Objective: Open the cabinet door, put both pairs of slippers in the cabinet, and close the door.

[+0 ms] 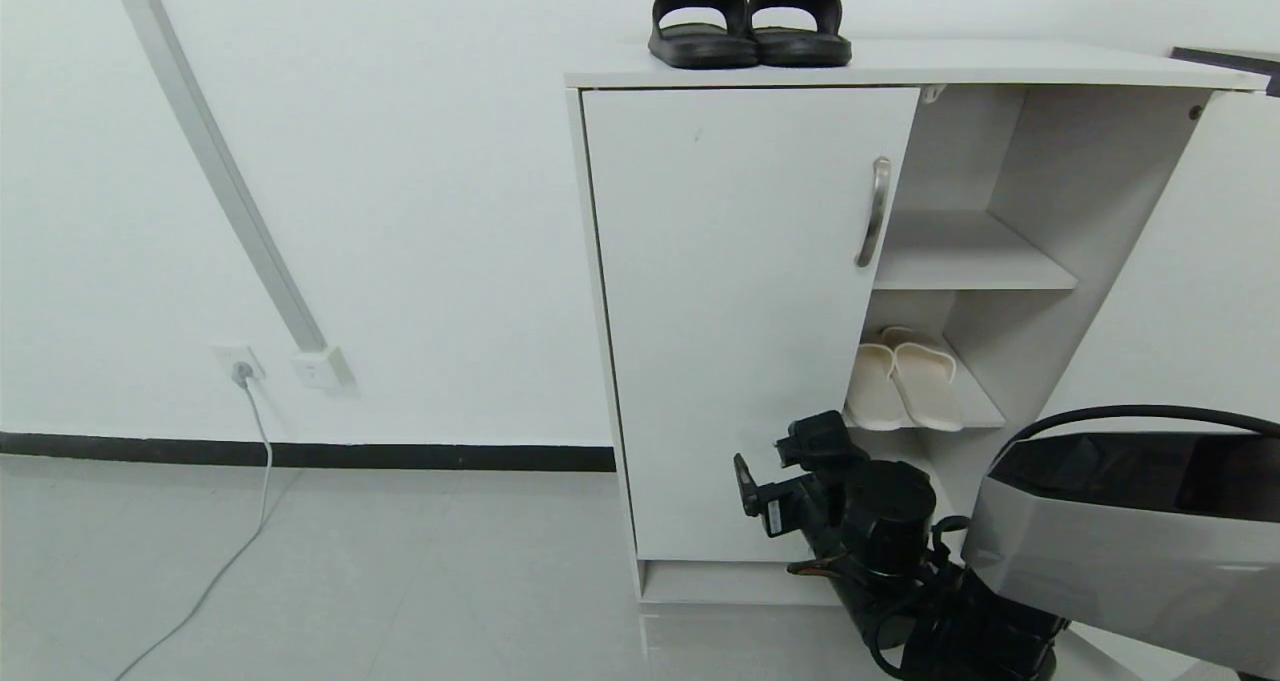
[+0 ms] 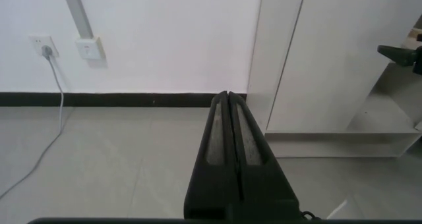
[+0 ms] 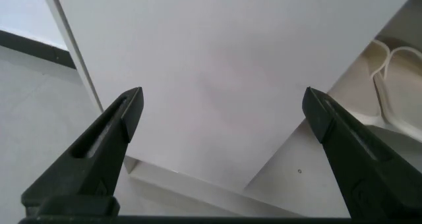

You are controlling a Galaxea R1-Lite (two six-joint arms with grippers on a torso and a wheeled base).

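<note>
My right gripper [image 3: 221,112] hung open, low before the closed door [image 1: 730,311]; my left gripper [image 2: 229,128] was shut on nothing. The white slippers [image 1: 905,386] lay inside the cabinet [image 1: 1000,61]. The black slippers [image 1: 750,23] stood on its top; I judged the next move was to reach up and grip them.

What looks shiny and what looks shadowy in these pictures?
Head view: the handle catches a bright streak, and the open side of the cabinet is dimmer than its closed door. Right wrist view: the white slippers sit in soft shade. Left wrist view: the floor is darker before the cabinet, with no hard shadows.
</note>
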